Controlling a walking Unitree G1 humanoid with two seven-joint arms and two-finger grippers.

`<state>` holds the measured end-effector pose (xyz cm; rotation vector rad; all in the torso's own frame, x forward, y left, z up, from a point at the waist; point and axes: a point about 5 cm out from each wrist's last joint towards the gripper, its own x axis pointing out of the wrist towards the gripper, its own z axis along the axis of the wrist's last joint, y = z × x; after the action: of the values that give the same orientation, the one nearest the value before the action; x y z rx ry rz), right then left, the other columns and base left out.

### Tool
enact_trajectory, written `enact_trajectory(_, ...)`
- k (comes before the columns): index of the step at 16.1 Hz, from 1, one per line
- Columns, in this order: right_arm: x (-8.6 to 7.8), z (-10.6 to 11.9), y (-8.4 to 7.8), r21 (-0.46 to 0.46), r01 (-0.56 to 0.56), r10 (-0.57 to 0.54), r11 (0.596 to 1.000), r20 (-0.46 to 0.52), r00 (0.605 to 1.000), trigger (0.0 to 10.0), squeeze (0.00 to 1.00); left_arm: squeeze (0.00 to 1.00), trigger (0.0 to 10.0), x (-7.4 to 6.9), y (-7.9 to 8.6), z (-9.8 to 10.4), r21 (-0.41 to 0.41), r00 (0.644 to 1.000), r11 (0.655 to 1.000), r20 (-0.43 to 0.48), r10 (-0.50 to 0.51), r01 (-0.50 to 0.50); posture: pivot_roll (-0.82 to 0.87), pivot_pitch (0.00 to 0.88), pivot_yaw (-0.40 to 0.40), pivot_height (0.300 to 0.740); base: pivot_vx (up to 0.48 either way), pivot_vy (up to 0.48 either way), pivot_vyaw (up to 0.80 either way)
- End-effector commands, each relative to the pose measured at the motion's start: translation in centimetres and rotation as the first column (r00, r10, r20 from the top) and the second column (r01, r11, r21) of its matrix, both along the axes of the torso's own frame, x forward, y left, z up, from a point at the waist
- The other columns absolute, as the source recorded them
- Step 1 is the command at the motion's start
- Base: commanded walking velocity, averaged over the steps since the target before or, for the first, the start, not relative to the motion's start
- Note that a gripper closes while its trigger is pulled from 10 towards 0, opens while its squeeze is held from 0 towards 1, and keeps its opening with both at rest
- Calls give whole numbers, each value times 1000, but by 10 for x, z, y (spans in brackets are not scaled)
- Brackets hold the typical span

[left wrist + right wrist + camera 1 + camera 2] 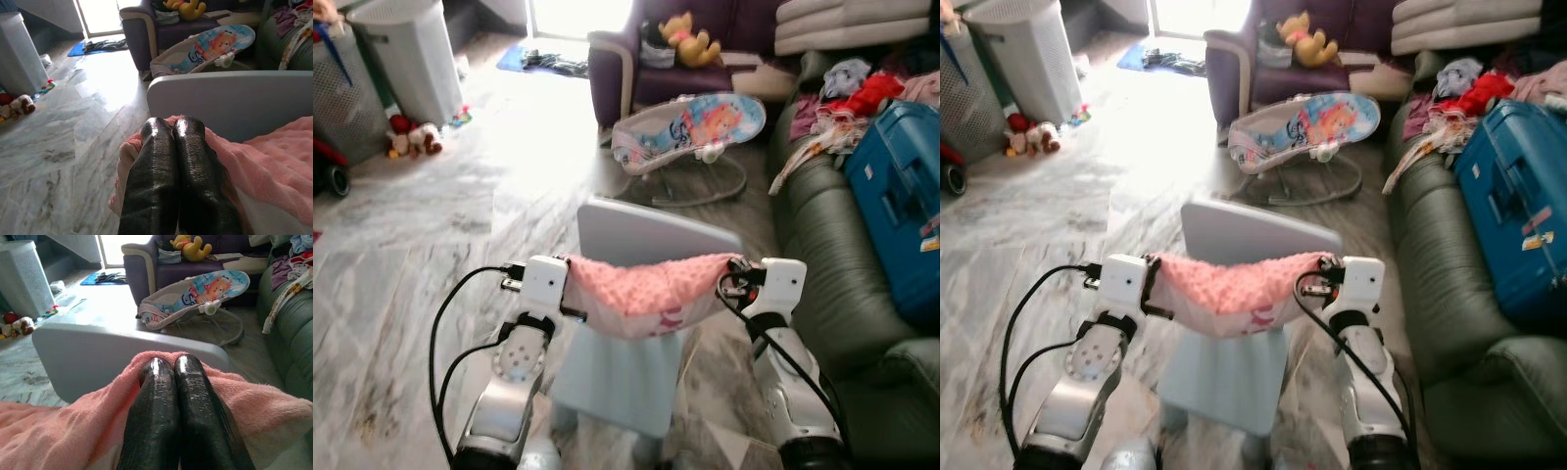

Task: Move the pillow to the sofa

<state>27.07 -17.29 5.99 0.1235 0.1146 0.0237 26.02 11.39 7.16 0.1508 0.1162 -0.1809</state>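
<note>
We see the pink pillow (pixel 641 289) slung between both grippers, sagging in the middle and held up in the air above the seat of a pale grey-blue chair (pixel 636 294), in front of its backrest. The left gripper (pixel 172 128) pinches the pillow's one end, its two black fingers pressed together with pink fabric bunched around them; the right gripper (pixel 168 366) grips the other end the same way, fingers closed into the cloth. To the right lies the dark green sofa (pixel 832 264), strewn with clothes (pixel 857 93) and a blue case (pixel 901 196). Ahead on the marble floor (pixel 460 225) stands a baby bouncer (pixel 690 132), a purple armchair (pixel 636 59) behind it.
</note>
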Motion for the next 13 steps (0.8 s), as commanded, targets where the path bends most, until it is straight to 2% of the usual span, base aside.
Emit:
enact_trajectory(1,3,3,-2,1,6,-6,1000,11,1000,10000,0,0,10000,1,-2,3,-6,1000,1000,6,-13,13,38,0,-30,740,-292,0,0)
enact_trajectory(4,3,1,-8,4,27,-27,1000,-2,1000,10000,0,0,10000,2,0,2,-6,1000,1000,-4,-8,8,37,0,-28,740,-292,0,0)
enact_trajectory(13,4,-2,-7,-4,39,-39,999,-15,999,10000,0,0,10000,4,1,0,-18,1000,1000,-25,2,-2,35,0,-19,740,-294,0,0)
